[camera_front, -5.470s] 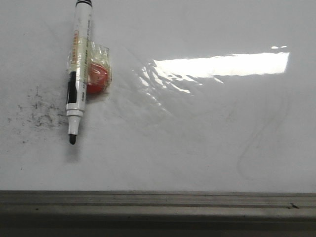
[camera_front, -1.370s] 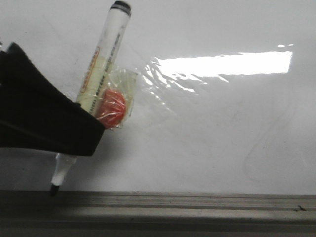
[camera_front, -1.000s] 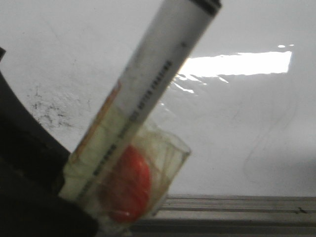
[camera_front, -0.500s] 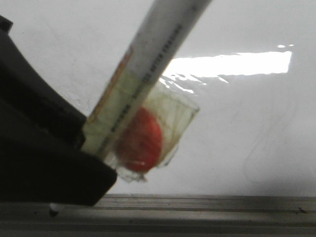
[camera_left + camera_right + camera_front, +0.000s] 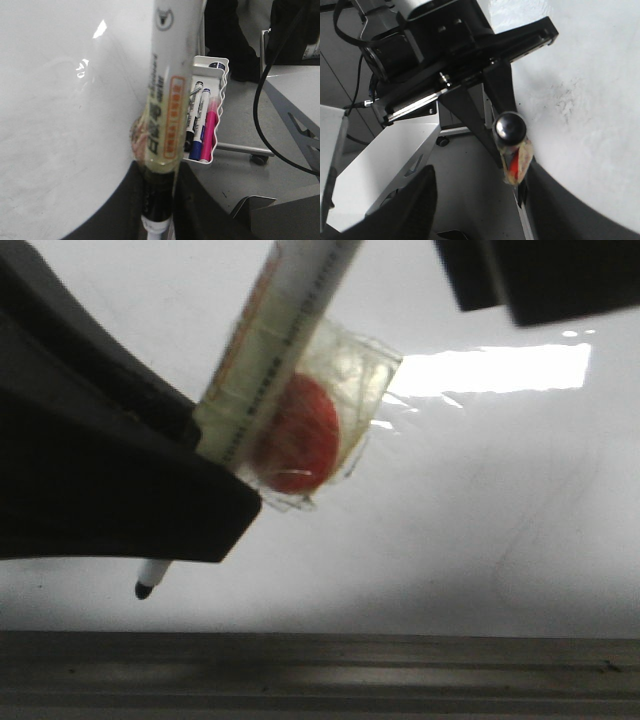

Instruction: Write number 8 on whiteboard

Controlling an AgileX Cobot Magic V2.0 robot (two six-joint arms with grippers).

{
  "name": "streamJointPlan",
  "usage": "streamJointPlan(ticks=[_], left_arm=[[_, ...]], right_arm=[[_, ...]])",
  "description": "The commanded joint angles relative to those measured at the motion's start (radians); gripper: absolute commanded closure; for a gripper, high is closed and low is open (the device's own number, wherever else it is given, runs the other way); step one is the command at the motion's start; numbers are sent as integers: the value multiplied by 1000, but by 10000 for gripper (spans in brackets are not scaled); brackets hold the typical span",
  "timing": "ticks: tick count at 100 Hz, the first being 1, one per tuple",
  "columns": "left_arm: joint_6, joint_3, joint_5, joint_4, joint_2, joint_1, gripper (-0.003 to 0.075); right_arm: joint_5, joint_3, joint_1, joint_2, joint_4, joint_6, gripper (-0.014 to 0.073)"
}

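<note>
— What changed on the front view?
— Left gripper (image 5: 185, 480), clamped on marker (image 5: 265, 375), has risen; tip now clear above the whiteboard (image 5: 480, 540) rail. Right gripper (image 5: 540, 275) entered; can't tell its state.
— Labels? The 8?
— I read nothing legible; no 8 visible.

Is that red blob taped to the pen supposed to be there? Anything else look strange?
A red disc is bound to the marker with crinkled clear tape, an improvised add-on. The left gripper grips the marker, tip bare above the whiteboard. The board shows grey smudge specks, and no 8 yet.
</note>
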Motion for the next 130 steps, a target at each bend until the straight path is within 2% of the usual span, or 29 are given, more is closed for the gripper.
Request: streamJointPlan(ticks=[1, 21, 43, 53, 73, 83, 112, 117, 130], left_arm=[[-1, -35, -52, -24, -13, -8, 741], [-1, -35, -50, -24, -13, -8, 741], [-1, -35, -43, -24, -13, -8, 741], [-1, -35, -33, -24, -13, -8, 741], [-1, -35, 2, -24, -13, -8, 741], [-1, -35, 10, -24, -13, -8, 741], [-1, -35, 10, -48, -13, -8, 741], [-1, -35, 12, -58, -13, -8, 741], [-1, -35, 13, -65, -13, -8, 741]], right_arm=[[-45, -48, 36, 37, 59, -21, 211], [-118, -55, 118, 115, 116, -24, 204], [-184, -57, 205, 163, 222, -122, 204], [-242, -57, 224, 164, 234, -122, 205], [-236, -57, 226, 164, 235, -122, 216], [-217, -57, 226, 164, 240, -122, 290], [-176, -57, 226, 164, 247, -122, 639], [-174, -57, 226, 164, 247, -122, 660], [-174, -57, 226, 164, 247, -122, 638]])
